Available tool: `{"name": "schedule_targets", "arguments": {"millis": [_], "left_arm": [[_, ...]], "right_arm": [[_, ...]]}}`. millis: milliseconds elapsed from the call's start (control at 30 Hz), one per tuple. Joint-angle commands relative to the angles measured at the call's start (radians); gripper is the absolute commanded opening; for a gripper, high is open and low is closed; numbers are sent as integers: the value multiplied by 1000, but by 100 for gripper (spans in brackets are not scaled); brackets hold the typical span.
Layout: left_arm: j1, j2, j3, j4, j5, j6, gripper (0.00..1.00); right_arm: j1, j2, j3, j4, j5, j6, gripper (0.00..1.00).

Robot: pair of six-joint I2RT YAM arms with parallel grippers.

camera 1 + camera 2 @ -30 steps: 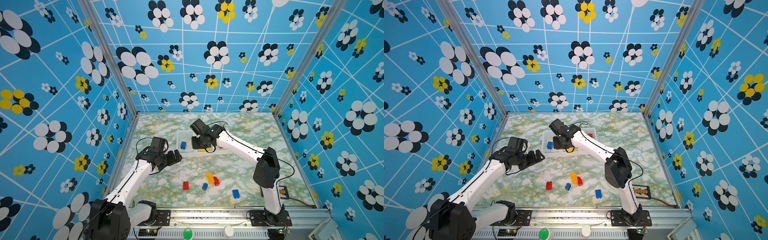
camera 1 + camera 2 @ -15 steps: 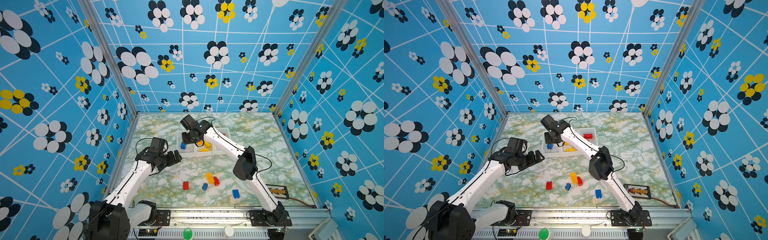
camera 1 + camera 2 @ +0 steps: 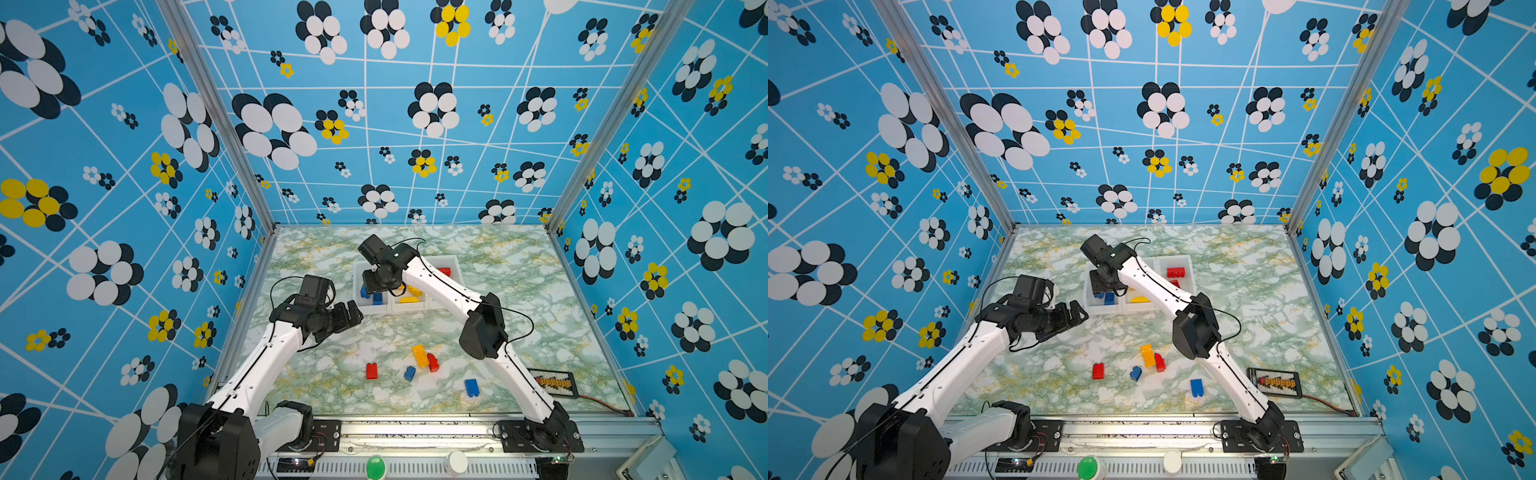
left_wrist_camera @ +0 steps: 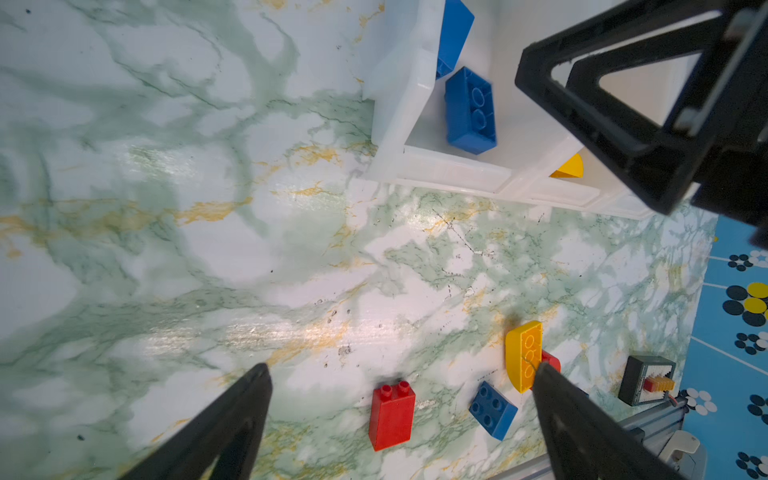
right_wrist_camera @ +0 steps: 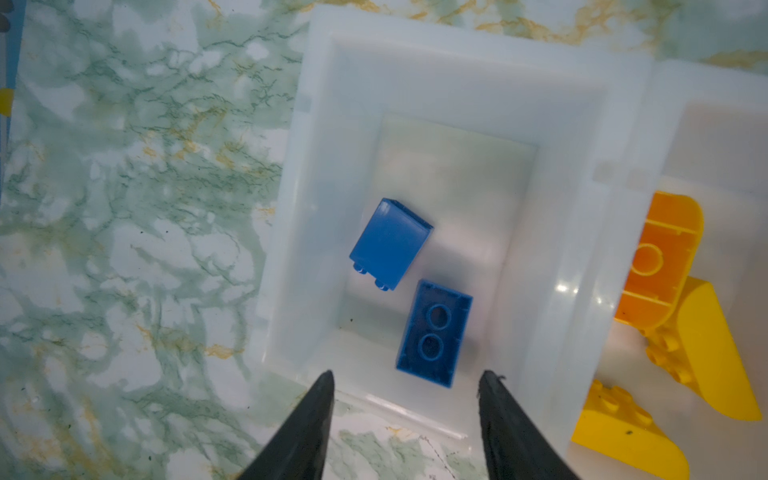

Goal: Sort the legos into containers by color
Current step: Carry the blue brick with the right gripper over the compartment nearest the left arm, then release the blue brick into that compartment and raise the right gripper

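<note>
Above the containers (image 5: 457, 62) the right gripper (image 5: 407, 376) is now parted. Two blue legos (image 5: 390, 245) are seen inside; the left gripper (image 4: 401, 368) is spread.

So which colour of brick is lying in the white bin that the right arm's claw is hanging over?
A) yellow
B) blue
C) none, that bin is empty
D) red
B: in the right wrist view, two blue bricks lie on the floor of the bin below the right gripper, while the yellow bricks sit in the neighbouring bin.
</note>
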Motion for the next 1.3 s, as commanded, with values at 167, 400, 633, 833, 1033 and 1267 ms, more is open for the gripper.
{"name": "schedule_targets", "arguments": {"millis": [167,400,633,833,1033,1267], "left_arm": [[9,3,11,-27,5,4,99],[-13,10,12,-33,5,11,99],[-78,15,15,-56,-24,3,99],[-153,17,9,-81,-74,-34,99],[-233,2,-12,-115,-125,-110,99],[-375,-19,-44,-172,-205,-240,99]], "right_arm": [[3,-12,29,-18,20,-5,63],[3,-72,7,-29,7,-5,64],[3,-194,-95,-33,1,-6,66],[3,-348,-320,36,-30,4,77],[-17,-561,-651,154,-86,46,85],[-65,-789,-1002,235,-128,81,88]]}}
